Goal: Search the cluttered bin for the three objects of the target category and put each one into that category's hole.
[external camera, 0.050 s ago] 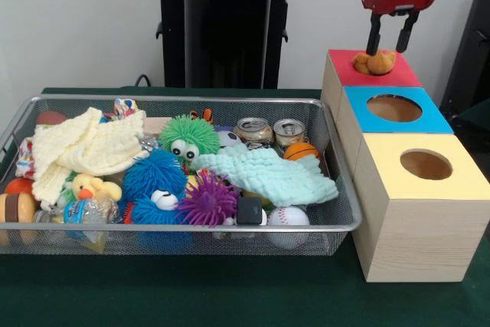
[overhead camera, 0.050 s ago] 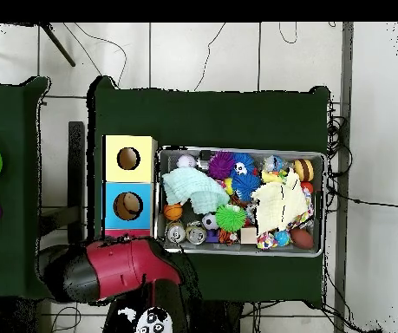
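Observation:
Three wooden boxes with round holes stand in a row: red-topped (external camera, 0.050 s ago: 400,74), blue-topped (external camera, 0.050 s ago: 432,116) and yellow-topped (external camera, 0.050 s ago: 459,178). A small brown plush toy (external camera, 0.050 s ago: 374,62) sits in the red box's hole, sticking out above the rim. My gripper (external camera, 0.050 s ago: 389,50) hangs just above it, open, with one finger over each side of the toy and not closed on it. In the overhead view my arm (overhead camera, 0.050 s ago: 120,269) covers the red box, so only the blue box (overhead camera, 0.050 s ago: 108,206) and yellow box (overhead camera, 0.050 s ago: 109,159) show.
The wire bin (external camera, 0.050 s ago: 341,223) holds a yellow cloth (external camera, 0.050 s ago: 84,147), a mint cloth (external camera, 0.050 s ago: 272,174), green (external camera, 0.050 s ago: 187,135), blue (external camera, 0.050 s ago: 153,174) and purple (external camera, 0.050 s ago: 207,198) fuzzy balls, two cans (external camera, 0.050 s ago: 269,131), a baseball (external camera, 0.050 s ago: 289,217) and a rubber duck (external camera, 0.050 s ago: 90,187). In the overhead view, the bin (overhead camera, 0.050 s ago: 241,251) lies right of the boxes.

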Controlling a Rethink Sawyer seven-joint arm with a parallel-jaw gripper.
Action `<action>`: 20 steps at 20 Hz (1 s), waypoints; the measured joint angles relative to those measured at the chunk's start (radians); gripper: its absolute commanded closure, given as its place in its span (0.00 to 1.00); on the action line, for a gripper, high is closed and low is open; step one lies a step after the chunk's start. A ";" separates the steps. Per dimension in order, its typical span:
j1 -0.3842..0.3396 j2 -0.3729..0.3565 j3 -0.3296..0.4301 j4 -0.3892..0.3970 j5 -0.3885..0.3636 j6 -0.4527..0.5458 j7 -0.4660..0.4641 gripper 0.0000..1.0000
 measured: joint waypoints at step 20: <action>0.062 0.037 -0.006 0.005 -0.084 0.000 0.000 0.00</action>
